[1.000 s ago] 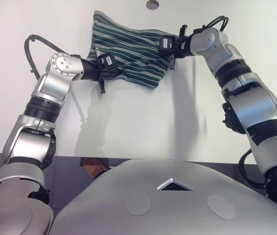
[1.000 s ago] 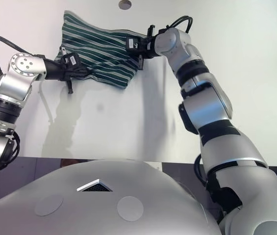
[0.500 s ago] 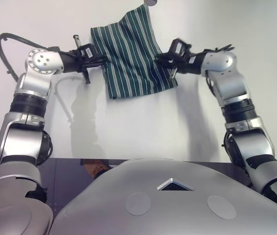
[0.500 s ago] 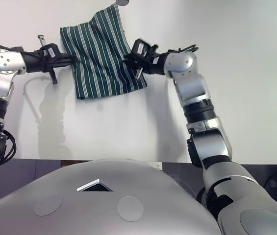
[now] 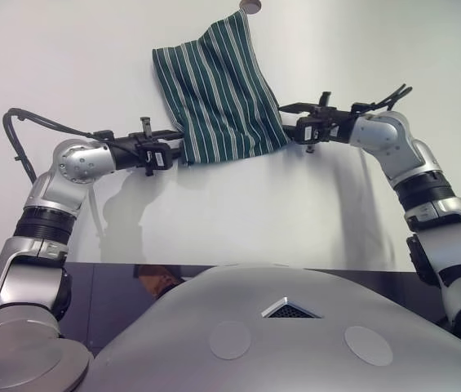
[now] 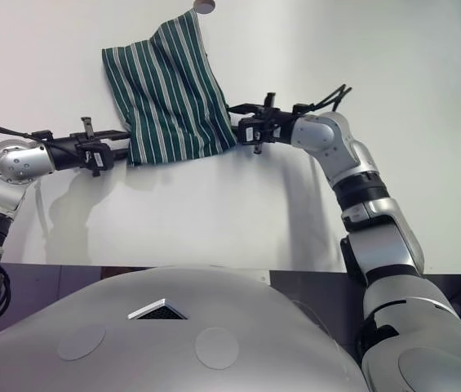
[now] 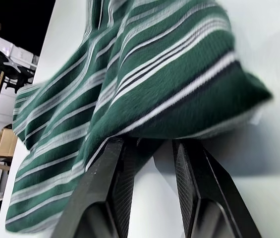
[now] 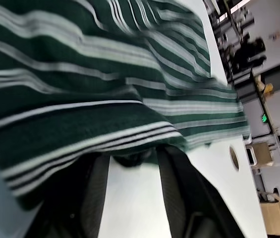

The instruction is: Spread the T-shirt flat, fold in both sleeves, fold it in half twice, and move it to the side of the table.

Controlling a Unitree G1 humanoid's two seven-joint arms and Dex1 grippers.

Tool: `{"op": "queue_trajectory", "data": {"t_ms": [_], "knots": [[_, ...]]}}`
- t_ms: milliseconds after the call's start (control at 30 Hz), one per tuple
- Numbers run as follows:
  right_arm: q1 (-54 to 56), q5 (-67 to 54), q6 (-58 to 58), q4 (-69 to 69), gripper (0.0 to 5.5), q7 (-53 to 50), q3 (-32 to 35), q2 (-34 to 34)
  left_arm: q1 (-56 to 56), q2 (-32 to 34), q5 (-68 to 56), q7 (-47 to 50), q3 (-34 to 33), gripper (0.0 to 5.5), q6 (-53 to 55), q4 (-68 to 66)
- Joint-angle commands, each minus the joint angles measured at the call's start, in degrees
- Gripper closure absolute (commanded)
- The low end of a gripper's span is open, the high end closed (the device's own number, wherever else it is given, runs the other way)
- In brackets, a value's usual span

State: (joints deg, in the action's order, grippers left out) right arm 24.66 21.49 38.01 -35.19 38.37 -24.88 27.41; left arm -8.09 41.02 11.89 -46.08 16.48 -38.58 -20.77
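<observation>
Nearest me, the white table (image 5: pixel 238 212) runs bare across the lower middle of the head view.

My left gripper (image 5: pixel 169 153) sits left of centre, low over the table, pointing toward the lower left corner of the shirt (image 5: pixel 218 90). In the left wrist view its two black fingers (image 7: pixel 105 188) stand apart, with white table showing in the gap between them. The shirt's hem lies over the tip of one finger and dips into the top of the gap, so I touch the cloth there without pinching it.

My right gripper (image 5: pixel 287 122) is right of centre, a little higher in the frame, with its tips at the shirt's lower right corner. In the right wrist view its fingers (image 8: pixel 179 188) are also spread, with table visible between them. The striped edge drapes across both tips and is not clamped.

The shirt lies between and beyond my two grippers, in the upper middle of the frame. It is dark green with thin white stripes, folded to a rough rectangle and tilted, its lower edge running from one gripper to the other.

Farthest off, the shirt's top corner reaches a small grey disc (image 5: pixel 250 6) at the upper edge of the frame.
</observation>
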Motion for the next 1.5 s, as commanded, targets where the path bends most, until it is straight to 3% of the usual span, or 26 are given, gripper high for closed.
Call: {"op": "queue_trajectory", "data": {"t_ms": [33,100,300,433,567,700,800,1067,1167,1233,1367,1433,1500], "knots": [[1.58,5.38,2.39,-5.30,3.77,-1.47,-4.29,-1.77,-0.87,-0.86,2.43,-1.17,2.92,4.25,0.58,-1.20],[2.36,6.27,3.00,-7.30,4.03,-1.45,-5.90,-2.13,-0.93,-1.14,1.76,-2.49,4.28,4.19,1.02,-0.88],[1.21,-2.81,-3.36,-5.77,5.22,7.50,-4.08,-1.47,0.13,-0.78,-7.06,-11.16,5.45,5.29,11.55,2.16],[-9.25,-22.12,-24.65,20.66,5.47,26.50,-2.36,7.29,4.83,4.09,-22.19,-22.73,3.55,5.49,32.05,12.64],[-15.71,-40.69,-48.63,40.90,5.47,33.66,2.39,15.16,8.34,9.10,-40.40,-28.00,-2.54,5.49,54.85,23.29],[-10.95,-50.84,-68.02,42.18,5.47,30.00,7.76,12.56,3.66,6.79,-52.58,-23.58,-10.63,5.49,71.64,24.47],[-3.35,-56.89,-79.65,35.22,5.47,25.18,12.66,6.78,-5.93,1.06,-51.10,-13.20,-12.67,5.49,78.57,16.96],[11.29,-43.68,-74.85,3.61,5.47,15.86,10.50,-5.93,-15.62,-8.38,-40.26,-0.21,-10.34,5.49,79.13,4.33],[12.83,-43.13,-73.52,-1.53,4.87,13.20,14.09,-8.97,-16.63,-10.60,-38.84,1.92,-12.03,4.97,78.59,2.01],[13.87,-46.27,-73.28,-2.98,4.64,10.09,20.42,-10.53,-16.76,-11.86,-37.92,4.65,-13.92,4.59,77.29,0.00],[15.01,-54.82,-74.93,-2.15,4.64,4.28,34.64,-11.69,-16.58,-13.87,-37.77,8.30,-18.66,4.59,75.08,-3.86],[13.01,-54.98,-73.06,3.10,4.64,3.36,35.97,-11.75,-15.79,-14.58,-38.34,9.12,-20.99,4.59,74.36,-4.26],[9.32,-51.64,-70.25,11.88,4.64,5.10,30.23,-13.04,-15.34,-15.06,-37.74,10.80,-23.59,4.59,71.29,-5.59]]}}
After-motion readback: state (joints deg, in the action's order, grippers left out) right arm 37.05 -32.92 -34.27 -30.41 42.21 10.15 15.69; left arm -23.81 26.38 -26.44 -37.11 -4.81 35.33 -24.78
